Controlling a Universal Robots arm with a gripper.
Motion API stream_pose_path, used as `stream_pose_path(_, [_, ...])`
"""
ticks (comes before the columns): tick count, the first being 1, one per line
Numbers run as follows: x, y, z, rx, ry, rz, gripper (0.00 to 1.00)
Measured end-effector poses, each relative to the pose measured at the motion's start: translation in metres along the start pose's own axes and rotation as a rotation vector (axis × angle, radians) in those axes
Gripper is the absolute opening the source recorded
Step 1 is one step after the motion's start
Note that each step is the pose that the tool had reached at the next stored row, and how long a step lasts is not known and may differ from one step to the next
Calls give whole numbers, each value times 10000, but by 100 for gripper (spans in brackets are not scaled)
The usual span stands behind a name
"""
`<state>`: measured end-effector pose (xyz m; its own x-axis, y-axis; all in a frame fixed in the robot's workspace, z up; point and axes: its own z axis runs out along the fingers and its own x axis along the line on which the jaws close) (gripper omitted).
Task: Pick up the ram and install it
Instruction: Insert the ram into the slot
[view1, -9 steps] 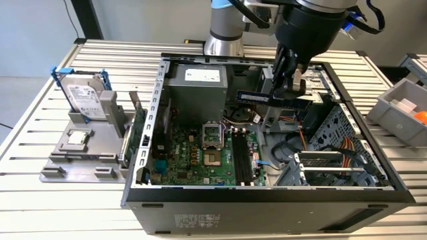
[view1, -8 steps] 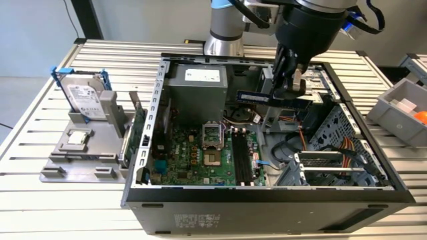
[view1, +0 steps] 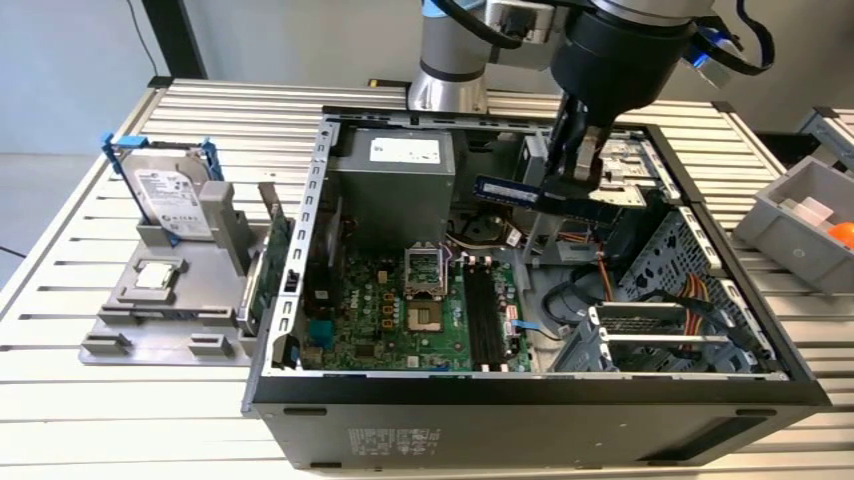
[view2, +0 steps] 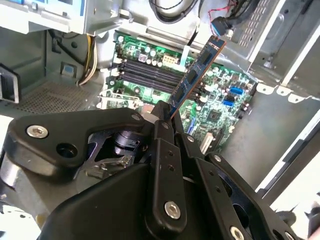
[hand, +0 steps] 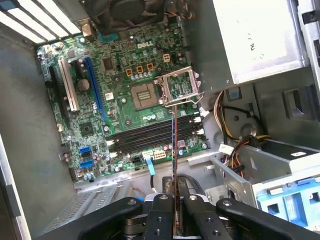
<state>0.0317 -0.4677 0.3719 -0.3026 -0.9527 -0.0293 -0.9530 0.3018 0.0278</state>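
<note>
Gripper (view2: 165, 120): closed near the middle of the ram (view2: 196, 72), leaving both ends free. Ram: aloft above the motherboard (hand: 90, 130), clear of it, lying crosswise to the memory slots (hand: 150, 136). Slots: on the motherboard, empty.

Dark-blue ram (view2: 197, 70), green motherboard (hand: 125, 90)

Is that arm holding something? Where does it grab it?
Yes: the gripper pinches the ram across its flat faces, near mid-length, above the open computer case.
</note>
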Motion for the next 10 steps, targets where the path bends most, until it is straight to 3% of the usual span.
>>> stream_pose_path(10, [0,0,0,-43,-3,891,0])
